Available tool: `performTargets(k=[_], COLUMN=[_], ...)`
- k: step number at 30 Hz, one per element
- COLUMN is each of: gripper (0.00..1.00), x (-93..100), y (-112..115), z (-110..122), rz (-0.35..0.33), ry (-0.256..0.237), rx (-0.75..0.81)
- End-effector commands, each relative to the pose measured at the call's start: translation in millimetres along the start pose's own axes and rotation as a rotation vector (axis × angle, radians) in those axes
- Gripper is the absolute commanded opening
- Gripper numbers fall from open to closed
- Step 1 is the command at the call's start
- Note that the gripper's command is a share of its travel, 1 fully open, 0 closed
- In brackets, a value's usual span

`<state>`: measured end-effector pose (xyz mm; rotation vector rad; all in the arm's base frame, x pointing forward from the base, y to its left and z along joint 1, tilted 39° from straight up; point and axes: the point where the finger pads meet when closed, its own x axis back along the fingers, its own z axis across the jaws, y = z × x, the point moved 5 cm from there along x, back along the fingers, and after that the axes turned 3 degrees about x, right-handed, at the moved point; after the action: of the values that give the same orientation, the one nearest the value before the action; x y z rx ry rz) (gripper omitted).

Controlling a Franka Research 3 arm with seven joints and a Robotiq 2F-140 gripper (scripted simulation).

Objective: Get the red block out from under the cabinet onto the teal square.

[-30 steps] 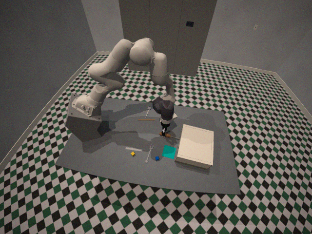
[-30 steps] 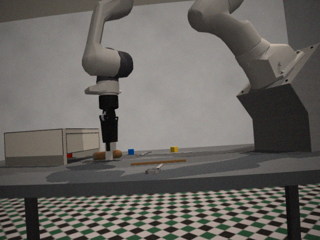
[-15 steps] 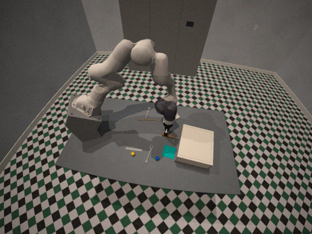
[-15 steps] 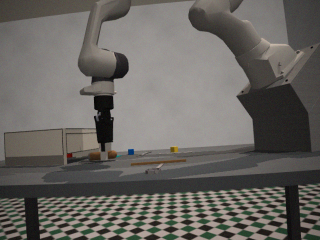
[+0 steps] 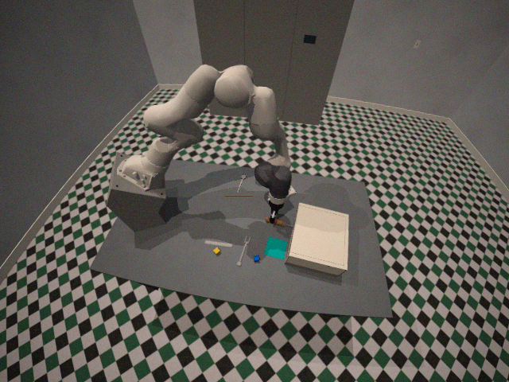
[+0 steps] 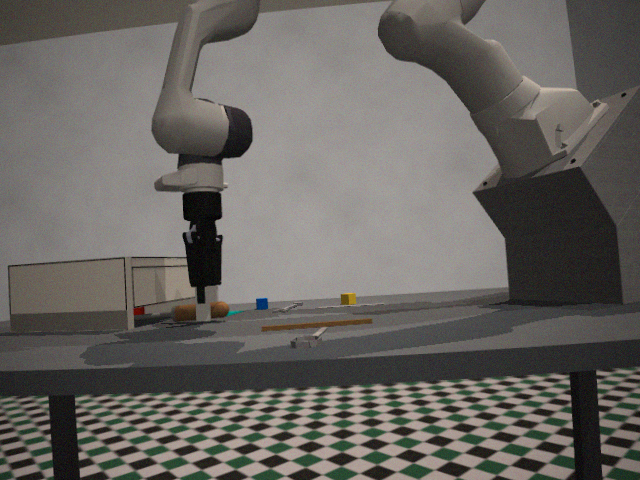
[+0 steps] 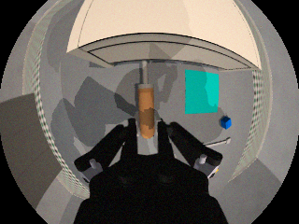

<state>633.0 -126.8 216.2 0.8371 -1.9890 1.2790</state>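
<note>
Red block (image 6: 138,310) sits under the cream cabinet (image 6: 67,294), just inside its open underside near the front edge; too little of it shows to tell its long axis. Beside the cabinet the hand (image 6: 202,307) points straight down, clamped on the brown wooden handle (image 6: 200,310) of a tool lying on the table (image 6: 413,330). In the wrist view the tool's thin grey shaft (image 7: 144,74) runs from the handle straight toward the cabinet's gap. Next to the cabinet lies the teal square (image 5: 275,247).
</note>
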Motion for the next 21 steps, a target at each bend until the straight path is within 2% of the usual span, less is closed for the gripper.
performTargets(k=[1, 21], gripper=[0.00, 0.00], x=[1.2, 1.2], y=[-2.9, -4.8], z=[-0.3, -0.2], rz=[0.000, 0.000], ry=[0.001, 0.001], rx=[-0.012, -0.012])
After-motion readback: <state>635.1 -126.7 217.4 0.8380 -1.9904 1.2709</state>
